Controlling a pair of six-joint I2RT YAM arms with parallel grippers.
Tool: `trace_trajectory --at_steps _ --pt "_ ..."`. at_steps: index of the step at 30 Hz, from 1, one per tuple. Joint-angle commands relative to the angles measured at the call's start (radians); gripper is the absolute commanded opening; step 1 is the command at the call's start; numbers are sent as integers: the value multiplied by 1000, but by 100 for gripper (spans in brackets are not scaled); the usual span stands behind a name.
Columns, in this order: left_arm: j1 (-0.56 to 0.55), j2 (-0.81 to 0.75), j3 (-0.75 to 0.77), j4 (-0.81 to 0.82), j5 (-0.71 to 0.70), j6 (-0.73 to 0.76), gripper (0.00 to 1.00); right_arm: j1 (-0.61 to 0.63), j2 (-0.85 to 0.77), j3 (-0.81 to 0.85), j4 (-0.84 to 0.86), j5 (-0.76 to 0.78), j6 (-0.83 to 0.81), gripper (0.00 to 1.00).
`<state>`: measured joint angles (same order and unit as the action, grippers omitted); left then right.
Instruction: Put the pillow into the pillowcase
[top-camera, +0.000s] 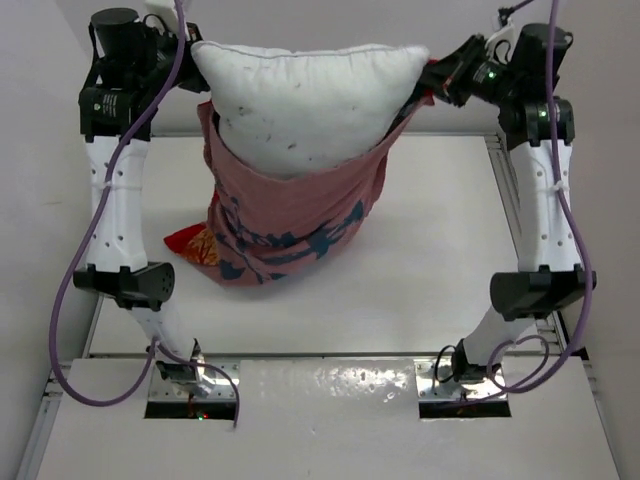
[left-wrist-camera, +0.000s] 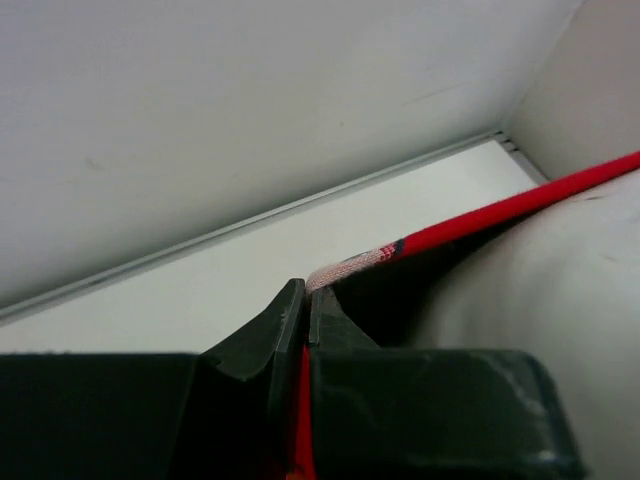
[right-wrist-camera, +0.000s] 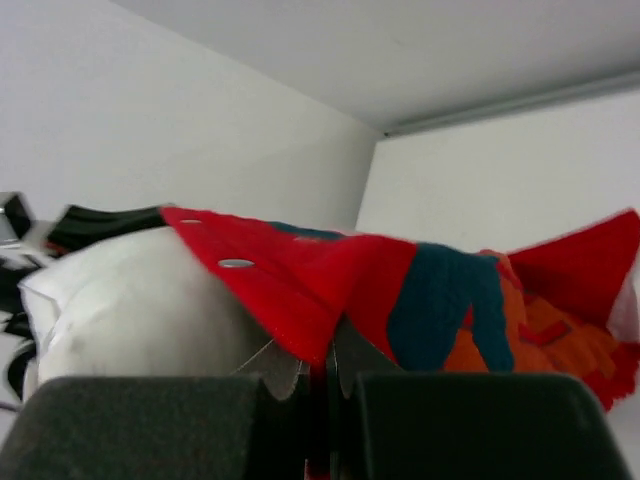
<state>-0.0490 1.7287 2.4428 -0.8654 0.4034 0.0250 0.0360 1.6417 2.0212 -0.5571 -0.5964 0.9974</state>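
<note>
The white pillow (top-camera: 305, 100) stands with its lower half inside the pillowcase (top-camera: 290, 220), which hangs pale-pink side out with dark blue marks. Both arms hold the case's open rim up high at the back of the table. My left gripper (top-camera: 195, 50) is shut on the rim's left corner; in the left wrist view the red hem (left-wrist-camera: 480, 215) runs from the shut left gripper (left-wrist-camera: 305, 300) along the pillow (left-wrist-camera: 570, 300). My right gripper (top-camera: 435, 75) is shut on the right corner; the right wrist view shows red fabric (right-wrist-camera: 330, 275) pinched in the right gripper (right-wrist-camera: 325, 360) beside the pillow (right-wrist-camera: 130, 300).
The pillowcase's bottom rests on the white table (top-camera: 430, 260), with a red-orange corner (top-camera: 190, 245) spread to the left. White walls close in behind and beside the arms. A raised rail (top-camera: 505, 190) runs along the table's right side.
</note>
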Motion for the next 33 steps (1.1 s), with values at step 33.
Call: trace_trajectory --at_steps 33 --pt "121 -167 231 86 -80 119 0 -242 -468 -227 767 83 222 0"
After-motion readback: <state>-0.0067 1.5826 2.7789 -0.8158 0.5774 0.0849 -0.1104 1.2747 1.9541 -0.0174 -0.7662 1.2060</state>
